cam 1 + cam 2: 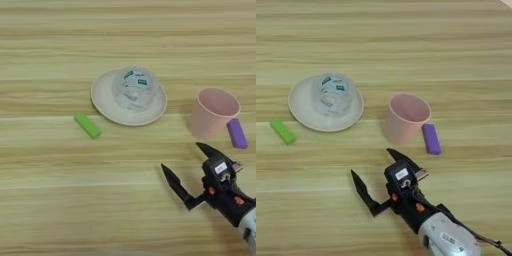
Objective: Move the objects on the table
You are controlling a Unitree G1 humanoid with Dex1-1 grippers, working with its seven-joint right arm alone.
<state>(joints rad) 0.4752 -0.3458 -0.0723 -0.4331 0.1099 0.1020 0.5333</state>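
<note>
We see the right gripper (373, 170) low over the table (50, 200), its two black fingers spread wide and holding nothing. The tape roll (135, 89) sits on the beige plate (102, 97), its clear wall hard to trace. The pink cup (214, 111) stands upright, seemingly touching the purple block (237, 133) beside it. The green block (87, 125) lies left of the plate. The forearm is cut off at the bottom edge.

Forearm (248, 222) cut by right edge

Tape roll (135, 88) sits on plate (103, 102). Green block (87, 125) left; pink cup (214, 111), purple block (236, 133) right. Gripper (184, 165) near, fingers spread.
</note>
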